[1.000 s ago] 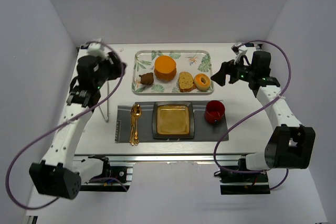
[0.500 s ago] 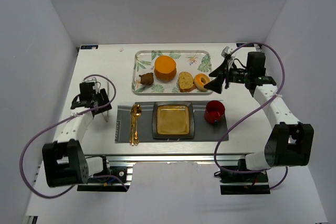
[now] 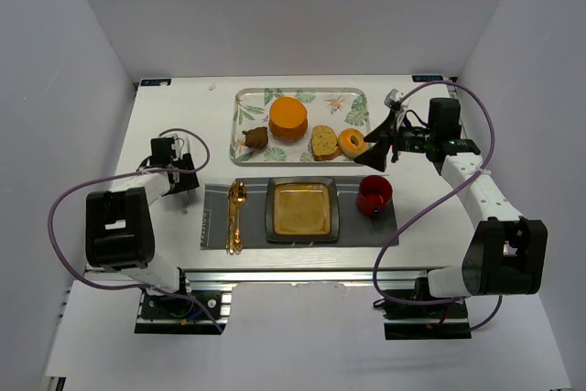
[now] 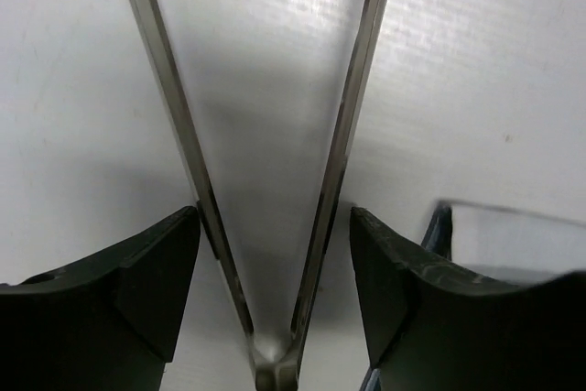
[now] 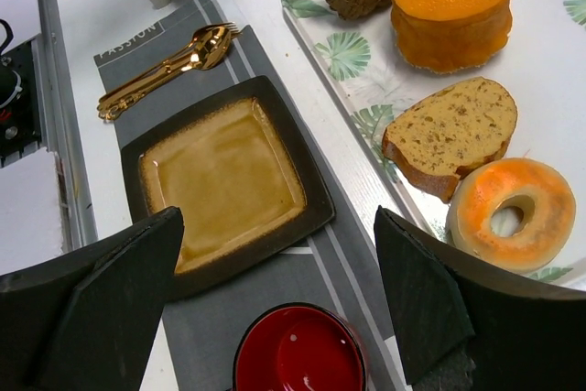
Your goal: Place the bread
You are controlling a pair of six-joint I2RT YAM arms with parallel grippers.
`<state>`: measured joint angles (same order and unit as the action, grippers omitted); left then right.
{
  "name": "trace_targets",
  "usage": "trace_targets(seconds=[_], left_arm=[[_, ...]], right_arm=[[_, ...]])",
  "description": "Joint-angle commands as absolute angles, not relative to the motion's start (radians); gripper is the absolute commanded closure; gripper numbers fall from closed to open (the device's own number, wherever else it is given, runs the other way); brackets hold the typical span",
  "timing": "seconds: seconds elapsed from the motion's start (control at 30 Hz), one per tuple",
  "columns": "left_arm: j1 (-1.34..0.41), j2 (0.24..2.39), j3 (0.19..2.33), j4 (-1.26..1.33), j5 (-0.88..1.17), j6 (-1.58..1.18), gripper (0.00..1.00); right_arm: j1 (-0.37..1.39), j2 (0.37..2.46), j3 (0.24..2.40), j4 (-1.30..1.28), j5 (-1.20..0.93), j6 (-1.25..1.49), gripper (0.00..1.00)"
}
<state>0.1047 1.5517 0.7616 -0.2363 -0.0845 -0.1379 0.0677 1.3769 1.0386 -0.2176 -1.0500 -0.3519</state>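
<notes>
The bread [image 3: 323, 142], a brown seeded slice, lies on the leaf-print tray [image 3: 252, 103] between an orange cake [image 3: 287, 119] and a glazed donut [image 3: 352, 143]. It shows in the right wrist view [image 5: 453, 135] too. My right gripper [image 3: 376, 147] is open and empty, hovering by the tray's right front corner, above the red mug [image 5: 298, 350]. The square brown plate [image 3: 302, 210] sits bare on the grey mat. My left gripper [image 3: 177, 179] is low at the table's left, open around metal tongs [image 4: 348, 135], whose joined end lies between the jaws.
Gold cutlery [image 3: 235, 217] lies on the mat's left part. A brown pinecone-like item [image 3: 255, 138] sits at the tray's front left. The red mug [image 3: 374, 195] stands on the mat's right end. Purple cables loop beside both arms.
My left arm has dropped from the back left down to the table left of the mat, over the tongs. My right gripper has moved left toward the tray's right corner.
</notes>
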Motion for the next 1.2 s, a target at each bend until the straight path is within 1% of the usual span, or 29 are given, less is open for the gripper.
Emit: trace_targets(seconds=[0.0,0.07,0.17,0.2,0.3,0.33,0.43,0.5,0.57,0.6,0.63,0.73,0.77,0.83,0.87,0.93,1.1,1.17], left_arm=[[0.107,1.589,0.816,-0.169,-0.104,-0.120,0.25],[0.107,1.620,0.828,-0.164,-0.103,-0.121,0.27],[0.109,1.631,0.827,-0.146,-0.101,-0.130,0.37],[0.110,1.631,0.819,-0.135,-0.100,-0.133,0.47],[0.114,1.606,0.810,-0.123,-0.094,-0.149,0.65],[0.112,1.595,0.808,-0.114,-0.084,-0.152,0.74],[0.113,1.531,0.834,-0.123,-0.009,-0.166,0.89],[0.114,1.475,0.860,-0.136,0.070,-0.187,0.91],[0.114,1.444,0.896,-0.141,0.231,-0.239,0.92],[0.112,1.421,0.906,-0.147,0.291,-0.262,0.92],[0.107,1.410,0.913,-0.147,0.402,-0.288,0.91],[0.081,1.365,0.925,-0.184,0.510,-0.363,0.82],[0.075,1.352,0.920,-0.192,0.526,-0.392,0.74],[0.064,1.321,0.916,-0.219,0.557,-0.417,0.65],[0.063,1.313,0.914,-0.227,0.590,-0.439,0.59],[0.057,1.295,0.910,-0.250,0.615,-0.463,0.53],[0.045,1.267,0.908,-0.264,0.640,-0.523,0.44],[0.041,1.267,0.908,-0.270,0.632,-0.534,0.44]], right_arm=[[0.069,1.370,1.084,-0.233,-1.052,-0.367,0.11],[0.069,1.373,1.097,-0.242,-1.046,-0.373,0.11],[0.069,1.374,1.107,-0.252,-1.037,-0.379,0.11],[0.071,1.376,1.109,-0.255,-1.037,-0.380,0.11],[0.069,1.371,1.111,-0.261,-1.032,-0.383,0.11],[0.069,1.370,1.111,-0.262,-1.029,-0.387,0.11],[0.069,1.367,1.108,-0.264,-1.022,-0.393,0.11],[0.071,1.365,1.098,-0.256,-1.017,-0.387,0.11],[0.069,1.367,1.092,-0.239,-1.019,-0.379,0.11],[0.069,1.368,1.088,-0.226,-1.020,-0.353,0.11],[0.069,1.370,1.082,-0.213,-1.022,-0.341,0.11],[0.069,1.379,1.083,-0.184,-1.026,-0.310,0.11],[0.069,1.382,1.085,-0.184,-1.028,-0.307,0.11],[0.071,1.384,1.081,-0.183,-1.034,-0.302,0.10],[0.072,1.384,1.081,-0.181,-1.037,-0.301,0.11],[0.074,1.381,1.077,-0.181,-1.040,-0.301,0.11],[0.077,1.365,1.060,-0.175,-1.049,-0.304,0.11],[0.077,1.358,1.051,-0.173,-1.052,-0.304,0.11]])
